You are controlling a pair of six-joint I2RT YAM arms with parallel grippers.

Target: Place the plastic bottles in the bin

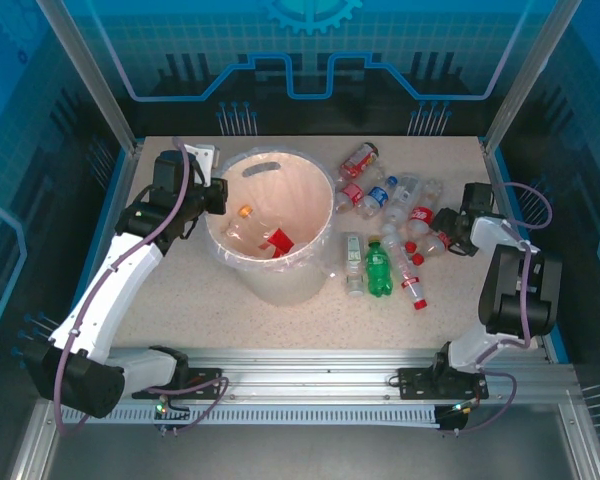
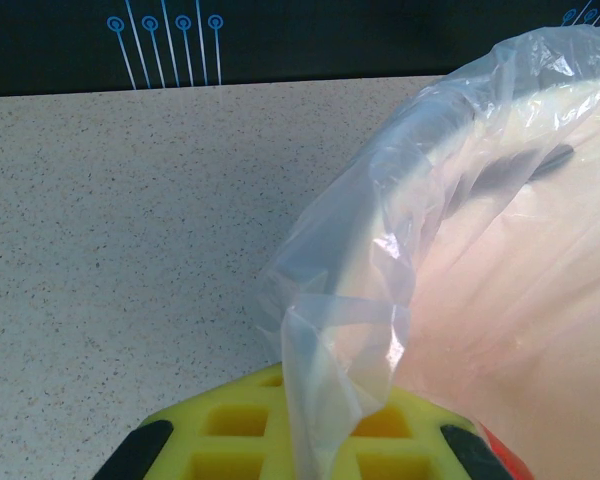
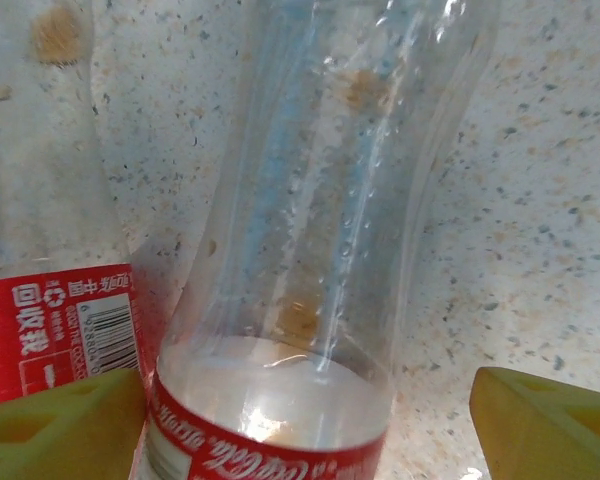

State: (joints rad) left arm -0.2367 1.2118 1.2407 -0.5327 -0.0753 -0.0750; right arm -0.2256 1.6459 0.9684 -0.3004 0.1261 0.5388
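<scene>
Seeing the bin (image 1: 280, 285) standing left of centre on the speckled table (image 1: 180, 300), with a clear liner (image 1: 325, 262) folded over its rim. Finding two bottles already lying inside it: an orange-capped bottle (image 1: 244, 213) and a red-labelled bottle (image 1: 279, 240). Finding the other plastic bottles (image 1: 395, 215) lying in a loose heap on the table to the right of the bin, spreading from just beside its rim out toward the right arm. Mostly clear ones with red or blue labels, and a green bottle (image 1: 379, 268) lying nearest the front next to a clear bottle (image 1: 353, 250).

Noting the left gripper (image 1: 218, 195) sitting at the bin's left rim, fingers closed together. Seeing, from the left wrist, its yellow pads (image 2: 230, 430) with a fold of the liner hanging over them. Not being able to tell whether the film is pinched between them.

Noting the right gripper (image 1: 460, 232) reaching into the right edge of the heap, fingers spread wide and gripping nothing. Seeing, from the right wrist, its two yellow fingertips (image 3: 60, 425) straddling a clear cola bottle (image 3: 300, 250) lying on the table — the fingertip at the left of that view just beside or touching it, the other standing apart. Spotting a second labelled bottle (image 3: 50, 250) lying just beside it.
</scene>
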